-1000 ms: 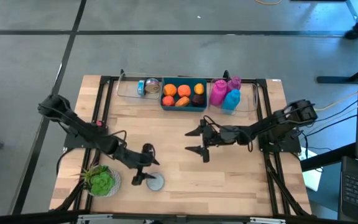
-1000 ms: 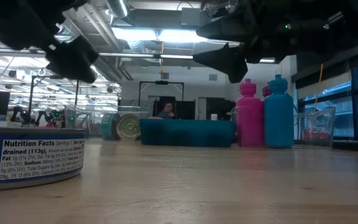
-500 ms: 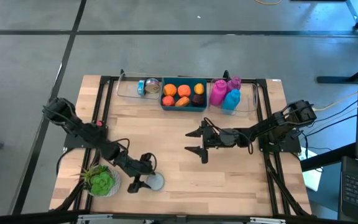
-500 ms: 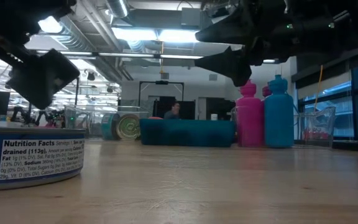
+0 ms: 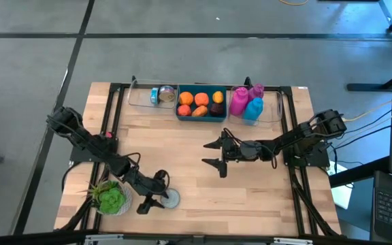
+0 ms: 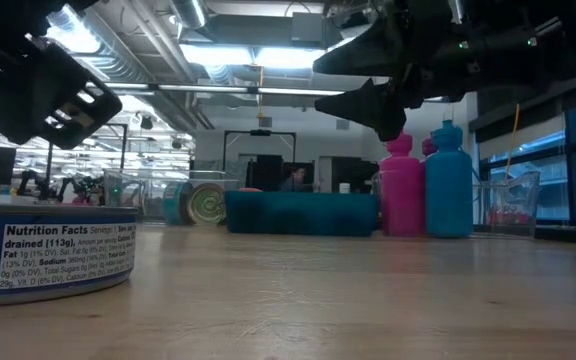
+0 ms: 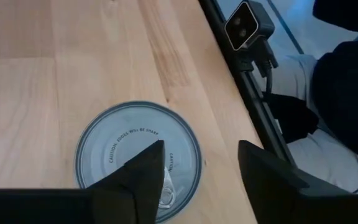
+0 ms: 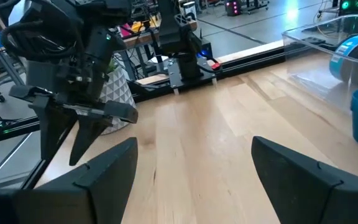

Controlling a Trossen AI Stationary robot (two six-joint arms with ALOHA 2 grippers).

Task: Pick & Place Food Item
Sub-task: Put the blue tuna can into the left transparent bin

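Note:
A flat tin can with a grey pull-tab lid [image 5: 171, 199] stands on its base near the table's near edge; it also shows in the left wrist view [image 7: 114, 146] and the low view [image 6: 48, 250]. My left gripper [image 5: 154, 197] is open just above the can, touching nothing. In its wrist view [image 7: 201, 152] one finger stands over the lid and the other past the can's side. My right gripper [image 5: 212, 154] is open and empty, raised over the middle of the table [image 8: 194, 149].
A blue bin [image 5: 201, 113] of orange and dark food pieces stands at the far edge. Right of it, pink [image 5: 239, 102] and blue [image 5: 253, 110] bottles stand in a clear tray. Another can [image 5: 163, 95] lies left of the bin. A green plant [image 5: 111, 198] stands beside the can.
My left gripper has gone toward the table's near edge and turned. It was beside the can on its far side and now stands over it, still open. The can has stayed in place.

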